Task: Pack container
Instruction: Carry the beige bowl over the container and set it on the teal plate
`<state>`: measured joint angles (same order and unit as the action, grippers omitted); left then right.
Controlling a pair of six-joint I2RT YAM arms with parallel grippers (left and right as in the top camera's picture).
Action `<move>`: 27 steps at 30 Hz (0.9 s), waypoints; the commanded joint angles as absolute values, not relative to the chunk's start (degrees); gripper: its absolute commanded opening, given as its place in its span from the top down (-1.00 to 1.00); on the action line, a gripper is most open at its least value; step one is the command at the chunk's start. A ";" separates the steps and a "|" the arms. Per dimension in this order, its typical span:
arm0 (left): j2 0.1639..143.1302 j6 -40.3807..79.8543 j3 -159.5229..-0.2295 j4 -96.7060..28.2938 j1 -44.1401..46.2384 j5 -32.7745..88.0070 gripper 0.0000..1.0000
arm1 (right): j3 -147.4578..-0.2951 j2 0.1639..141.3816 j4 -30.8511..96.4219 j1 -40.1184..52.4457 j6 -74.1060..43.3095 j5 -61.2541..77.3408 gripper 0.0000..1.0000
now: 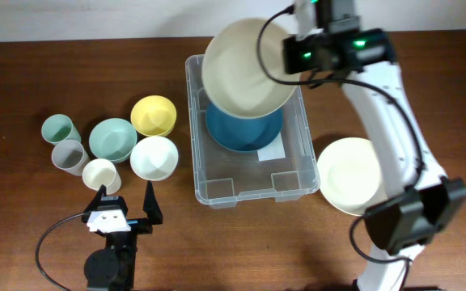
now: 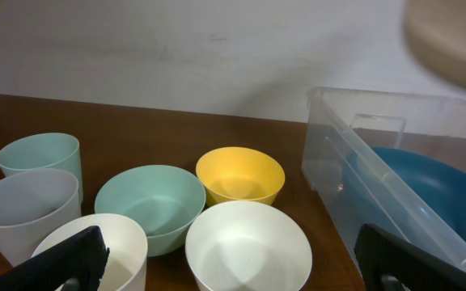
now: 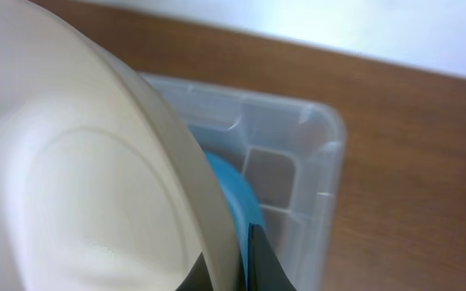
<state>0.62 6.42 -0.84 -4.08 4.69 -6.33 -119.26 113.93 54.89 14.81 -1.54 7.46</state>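
Wooden table (image 1: 55,73): our right gripper (image 1: 292,50), clenched on a cream bowl (image 1: 241,69), hangs over the mid-table container (image 1: 192,121), twelve o'clock end. We should nest it level in the blue bowl (image 1: 241,133); left gripper (image 1: 125,198) gapes at seven o'clock.

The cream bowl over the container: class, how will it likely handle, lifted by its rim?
Likely stiff: the cream bowl, pinched at its rim by the right gripper, shows no sag. Probably light, as one edge grip holds it. Its smooth tilted wall may slip.
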 commanded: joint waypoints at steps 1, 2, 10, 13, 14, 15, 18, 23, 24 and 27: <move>0.34 5.48 -0.56 -4.12 4.45 -5.76 -0.99 | -120.27 118.52 54.65 16.73 -1.93 5.34 0.92; 0.34 5.48 -0.56 -4.12 4.45 -5.76 -0.99 | -120.27 119.52 54.63 16.93 -1.93 4.99 0.93; 0.34 5.48 -0.56 -4.12 4.45 -5.76 -0.99 | -120.18 124.03 54.72 16.75 -2.13 4.86 0.92; 0.34 5.48 -0.56 -4.12 4.45 -5.76 -0.99 | -120.18 124.79 54.83 16.78 -2.15 4.89 0.92; 0.34 5.48 -0.56 -4.12 4.45 -5.76 -0.99 | -120.18 125.03 54.89 16.78 -2.15 4.91 0.92; 0.34 5.48 -0.56 -4.12 4.45 -5.76 -1.00 | -120.18 125.36 55.05 16.78 -2.15 4.89 0.93; 0.34 5.48 -0.56 -4.12 4.45 -5.76 -0.99 | -120.16 126.48 55.59 16.78 -2.15 4.95 0.92; 0.34 5.48 -0.56 -4.12 4.45 -5.76 -0.99 | -120.16 128.46 56.36 16.82 -2.13 5.10 0.93; 0.34 5.48 -0.56 -4.12 4.45 -5.76 -0.99 | -120.16 128.66 56.36 16.80 -2.15 5.10 0.92; 0.34 5.48 -0.56 -4.12 4.45 -5.76 -0.99 | -120.16 129.01 56.38 16.78 -2.15 5.13 0.92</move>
